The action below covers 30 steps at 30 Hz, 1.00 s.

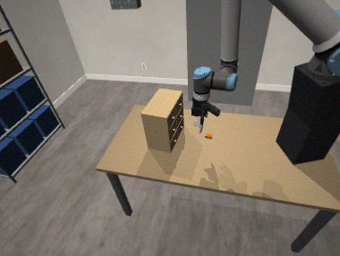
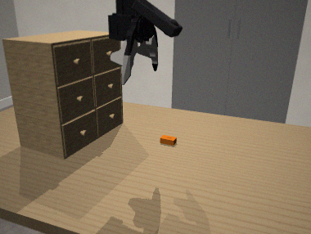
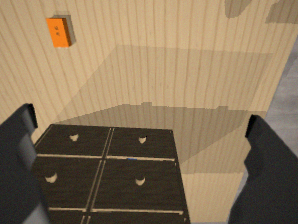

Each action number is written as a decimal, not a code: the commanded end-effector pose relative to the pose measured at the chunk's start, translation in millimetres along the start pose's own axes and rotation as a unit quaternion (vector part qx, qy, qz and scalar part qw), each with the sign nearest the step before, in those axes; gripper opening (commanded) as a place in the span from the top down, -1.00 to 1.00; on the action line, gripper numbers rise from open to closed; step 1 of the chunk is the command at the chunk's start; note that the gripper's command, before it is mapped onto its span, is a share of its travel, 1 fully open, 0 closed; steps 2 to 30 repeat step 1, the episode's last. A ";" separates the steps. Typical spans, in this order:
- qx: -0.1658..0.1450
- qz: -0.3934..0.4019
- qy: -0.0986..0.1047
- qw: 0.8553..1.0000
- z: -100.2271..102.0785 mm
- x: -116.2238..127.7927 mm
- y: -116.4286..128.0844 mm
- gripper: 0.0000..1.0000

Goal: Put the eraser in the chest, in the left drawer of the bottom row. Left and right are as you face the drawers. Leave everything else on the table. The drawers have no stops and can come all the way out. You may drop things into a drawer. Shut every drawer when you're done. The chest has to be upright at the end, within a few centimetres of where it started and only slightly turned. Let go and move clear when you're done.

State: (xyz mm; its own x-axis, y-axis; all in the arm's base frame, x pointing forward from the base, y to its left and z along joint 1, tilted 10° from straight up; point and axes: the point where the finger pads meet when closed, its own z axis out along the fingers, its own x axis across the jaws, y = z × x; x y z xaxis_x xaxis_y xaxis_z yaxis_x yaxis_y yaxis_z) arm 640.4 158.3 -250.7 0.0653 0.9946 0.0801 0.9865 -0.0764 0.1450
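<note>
A small orange eraser (image 1: 208, 135) lies on the wooden table, to the right of the chest; it also shows in the exterior view (image 2: 168, 140) and at the top left of the wrist view (image 3: 60, 32). The wooden chest (image 1: 163, 119) stands upright with six dark drawers, all shut (image 2: 87, 95). The bottom left drawer (image 2: 80, 133) is closed. My gripper (image 2: 139, 65) hangs open and empty in the air in front of the chest's upper right drawers, well above the table and apart from the eraser.
A large black box (image 1: 313, 112) stands at the table's right end. A metal shelf with blue bins (image 1: 20, 112) is on the floor to the left, away from the table. A grey cabinet (image 2: 239, 57) stands behind the table.
</note>
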 end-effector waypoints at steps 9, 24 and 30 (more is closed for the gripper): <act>-0.002 0.000 0.001 1.000 -1.5 -0.6 3.5 -1.00; -0.002 0.000 0.001 1.000 -1.5 -0.6 3.5 -1.00; -0.002 0.000 0.001 1.000 -1.5 -0.6 3.5 -1.00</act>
